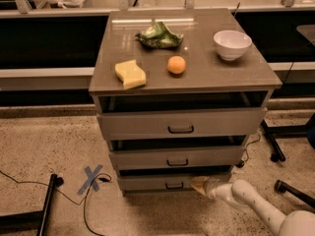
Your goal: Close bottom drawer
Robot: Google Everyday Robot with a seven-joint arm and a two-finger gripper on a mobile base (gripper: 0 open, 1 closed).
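Observation:
The bottom drawer point(162, 183) is the lowest and narrowest of three grey drawer fronts, with a small dark loop handle point(174, 185). It stands out only slightly from the cabinet, with a thin dark gap above it. My gripper point(198, 184) is at the end of the white arm point(246, 200) that comes in from the lower right. Its tip is against the right part of the bottom drawer front, just right of the handle.
The middle drawer point(177, 157) and top drawer point(181, 124) stand slightly open. On the cabinet top lie a yellow sponge point(130, 73), an orange point(176, 65), a green bag point(159, 35) and a white bowl point(232, 44). A blue tape cross point(90, 178), cables and stand legs point(47, 200) are on the floor.

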